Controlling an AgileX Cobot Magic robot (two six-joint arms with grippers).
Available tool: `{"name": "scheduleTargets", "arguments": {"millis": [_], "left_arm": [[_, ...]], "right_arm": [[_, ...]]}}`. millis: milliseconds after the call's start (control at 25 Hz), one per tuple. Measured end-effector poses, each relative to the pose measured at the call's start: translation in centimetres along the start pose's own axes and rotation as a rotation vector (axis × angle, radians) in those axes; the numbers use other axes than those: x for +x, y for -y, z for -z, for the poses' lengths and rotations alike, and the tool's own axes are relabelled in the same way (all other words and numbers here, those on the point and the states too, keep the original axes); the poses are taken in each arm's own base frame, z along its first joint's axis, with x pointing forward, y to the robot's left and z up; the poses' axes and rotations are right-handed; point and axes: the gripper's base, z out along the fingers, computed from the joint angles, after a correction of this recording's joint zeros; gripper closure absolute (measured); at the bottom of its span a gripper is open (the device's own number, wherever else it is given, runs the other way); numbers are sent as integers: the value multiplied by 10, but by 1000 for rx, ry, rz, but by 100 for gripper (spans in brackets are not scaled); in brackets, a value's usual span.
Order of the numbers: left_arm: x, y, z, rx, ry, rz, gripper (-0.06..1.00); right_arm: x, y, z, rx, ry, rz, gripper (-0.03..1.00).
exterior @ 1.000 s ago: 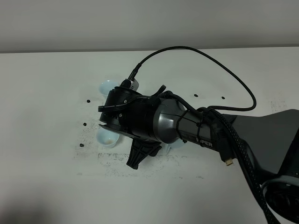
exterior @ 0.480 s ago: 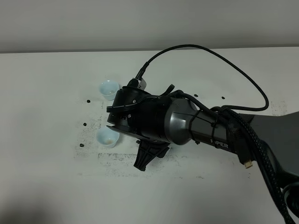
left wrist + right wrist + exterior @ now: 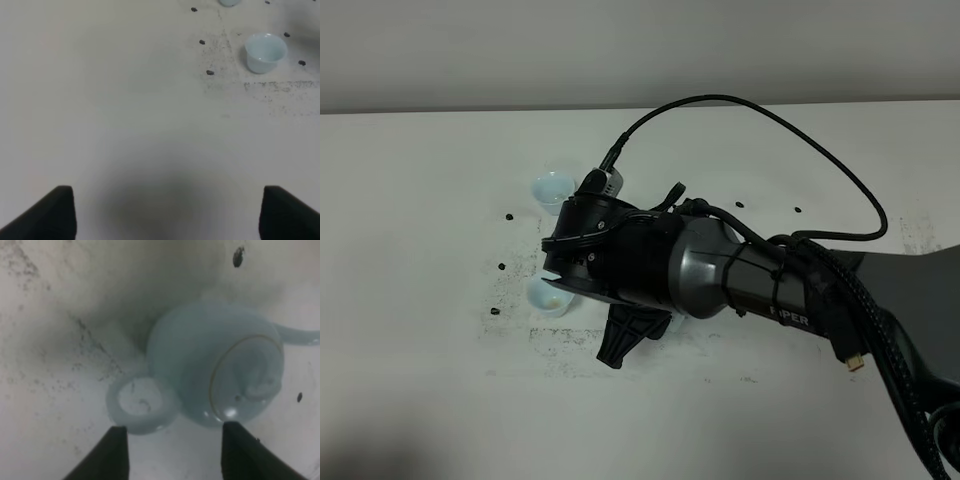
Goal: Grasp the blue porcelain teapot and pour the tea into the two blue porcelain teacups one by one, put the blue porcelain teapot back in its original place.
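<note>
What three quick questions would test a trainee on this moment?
1. True or false: the right fingers stand apart, not clamped on the handle of the teapot.
2. How many cups show in the high view? A one, B two, C three.
3. Fill in: the left fingers stand ____ (open or shut).
Key: 1 true; 2 B; 3 open.

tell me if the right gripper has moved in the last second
Yes. The right gripper swung right, clear of the far teacup, then came back left beside it.
</note>
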Motion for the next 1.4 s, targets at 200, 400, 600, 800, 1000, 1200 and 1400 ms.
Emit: {"name": "scheduleTargets", "arguments": {"millis": [200,400,600,800,1000,1200,1400], "left_arm": [[0,0,0,0,0,0,19],[0,0,0,0,0,0,19],[0,0,0,0,0,0,19],[0,0,0,0,0,0,19],[0,0,0,0,0,0,19],[0,0,0,0,0,0,19],[0,0,0,0,0,0,19]], "right_arm": [[-9,-2,0,-21,103,2,52],[-12,-2,-8,-18,110,7,52],[-11,2,-19,9,72,13,52],[-7,5,-21,33,19,14,52],[-1,3,-27,35,-16,26,52],[6,1,-30,50,-39,40,52],[8,2,-30,54,-58,30,52]]}}
